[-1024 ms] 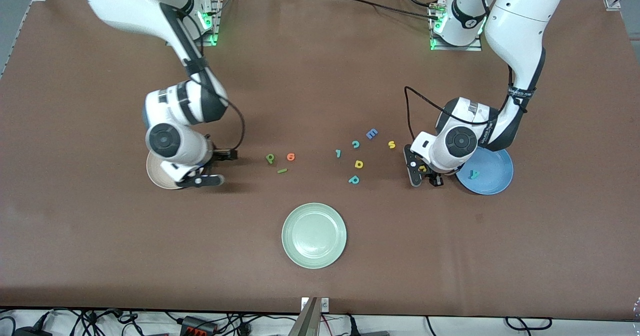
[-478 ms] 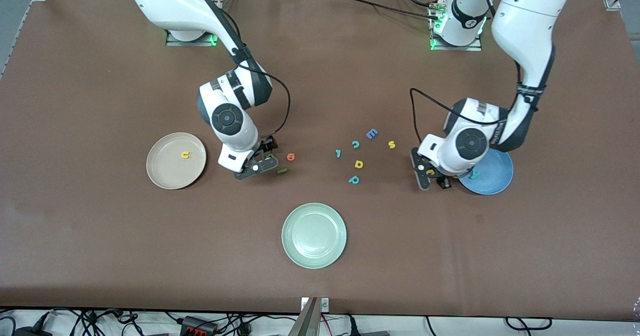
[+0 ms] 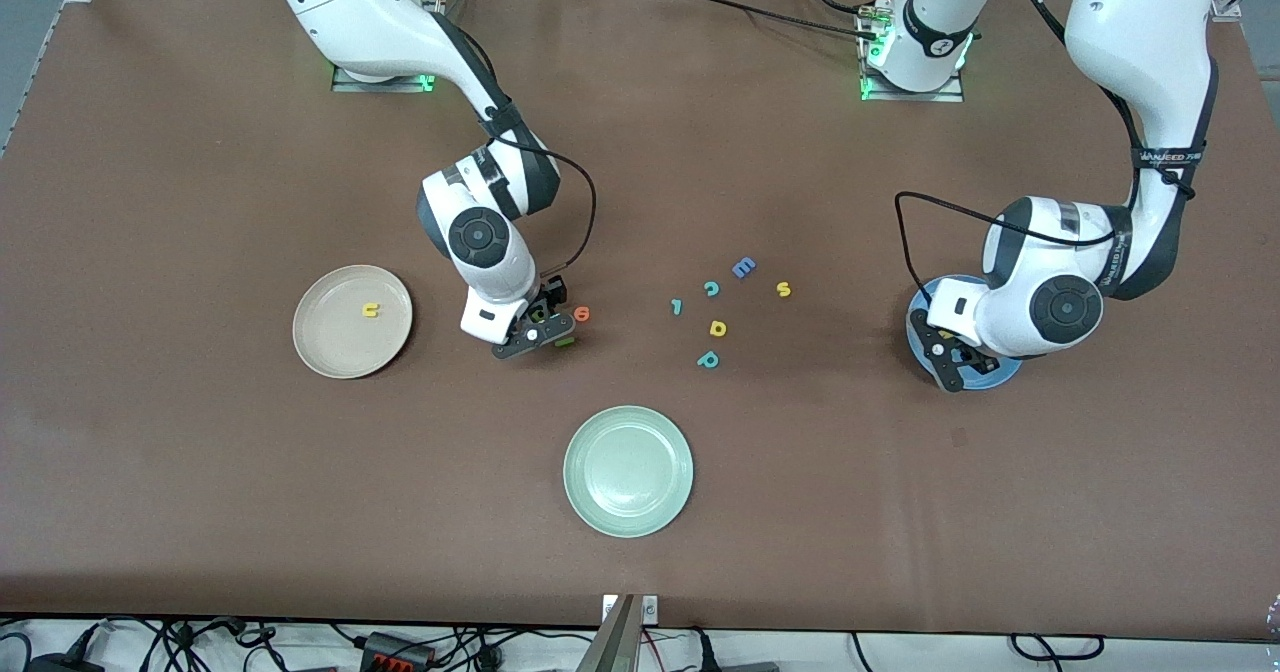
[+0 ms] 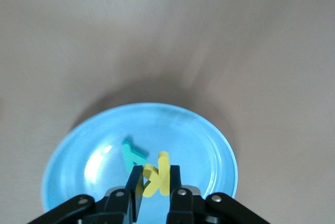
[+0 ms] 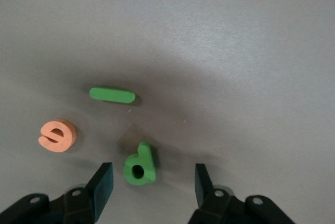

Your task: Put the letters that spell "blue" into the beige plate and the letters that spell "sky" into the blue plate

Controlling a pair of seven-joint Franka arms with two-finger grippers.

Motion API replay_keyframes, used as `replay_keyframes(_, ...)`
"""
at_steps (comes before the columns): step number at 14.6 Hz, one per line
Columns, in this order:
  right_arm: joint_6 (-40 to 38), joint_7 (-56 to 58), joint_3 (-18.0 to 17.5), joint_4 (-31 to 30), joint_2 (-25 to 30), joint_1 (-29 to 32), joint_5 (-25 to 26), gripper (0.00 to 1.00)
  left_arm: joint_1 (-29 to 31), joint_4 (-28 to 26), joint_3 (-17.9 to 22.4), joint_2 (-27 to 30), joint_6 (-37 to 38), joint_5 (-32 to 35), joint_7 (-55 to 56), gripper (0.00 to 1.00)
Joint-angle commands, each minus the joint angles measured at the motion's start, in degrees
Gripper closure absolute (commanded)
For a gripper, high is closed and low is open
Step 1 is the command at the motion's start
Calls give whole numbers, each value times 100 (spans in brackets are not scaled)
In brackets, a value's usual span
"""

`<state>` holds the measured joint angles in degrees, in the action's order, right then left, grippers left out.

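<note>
My left gripper (image 4: 155, 178) is shut on the yellow k (image 4: 157, 174) and hangs over the blue plate (image 4: 209, 145), where the teal y (image 4: 132, 156) lies. From the front, that gripper (image 3: 957, 358) covers much of the blue plate (image 3: 985, 380). My right gripper (image 5: 153, 177) is open, low over the table, its jaws on either side of the green b (image 5: 140, 165) without touching it. Beside it lie the green bar (image 5: 112, 94) and orange e (image 5: 57, 135). The beige plate (image 3: 335, 347) holds the yellow u (image 3: 371, 309). The yellow s (image 3: 783, 289) lies on the table.
Between the arms lie a blue m (image 3: 743, 268), teal c (image 3: 711, 288), small teal piece (image 3: 676, 305), yellow d (image 3: 717, 328) and teal p (image 3: 708, 359). A pale green plate (image 3: 628, 470) sits nearer the front camera.
My right arm left the beige plate, with the u lying in it, and came down over the green b, its jaws narrowing. My left arm carried the k over the blue plate.
</note>
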<state>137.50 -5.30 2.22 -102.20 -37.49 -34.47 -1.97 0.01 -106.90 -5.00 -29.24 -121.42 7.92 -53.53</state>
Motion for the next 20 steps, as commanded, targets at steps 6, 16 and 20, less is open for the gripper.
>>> replay_keyframes(6, 207, 126, 42, 51, -162, -147, 65, 43, -124, 161, -351, 278, 839, 60, 1306, 0)
replay_keyframes(16, 277, 82, 59, 51, -180, -77, 65, 78, -150, 125, -1696, -46, 884, -343, 7098, 0)
replay_keyframes(20, -54, 135, 112, 7, 267, 369, 65, 80, -115, -330, -1794, -21, -134, -599, 7752, 0)
